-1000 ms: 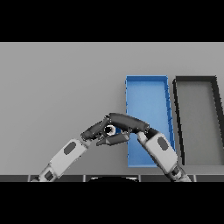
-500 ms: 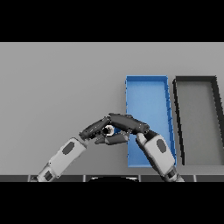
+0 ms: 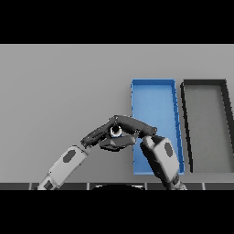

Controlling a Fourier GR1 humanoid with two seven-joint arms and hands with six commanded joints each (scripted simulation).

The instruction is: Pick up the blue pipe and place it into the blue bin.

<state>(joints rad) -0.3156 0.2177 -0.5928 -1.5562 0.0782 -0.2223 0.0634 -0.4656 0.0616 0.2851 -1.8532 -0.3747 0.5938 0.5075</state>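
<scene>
Only the round end of the blue pipe [image 3: 116, 132] shows, a small pale ring held above the table just left of the blue bin [image 3: 153, 96]. My left hand [image 3: 97, 135] reaches in from the lower left, with its fingers along the pipe's top and a thumb under it. From the lower right, my right hand [image 3: 136, 126] lays its fingers over the same pipe from the bin's side. Both hands close on the pipe, and its body is hidden between them. My right forearm covers the right part of the bin's near edge.
A dark grey bin [image 3: 205, 91] stands directly right of the blue bin and parallel to it. The grey table [image 3: 59, 91] stretches to the left and behind the hands.
The joined hands have risen slightly with the pipe. My right forearm has shifted a little to the left, and the bins have not moved.
</scene>
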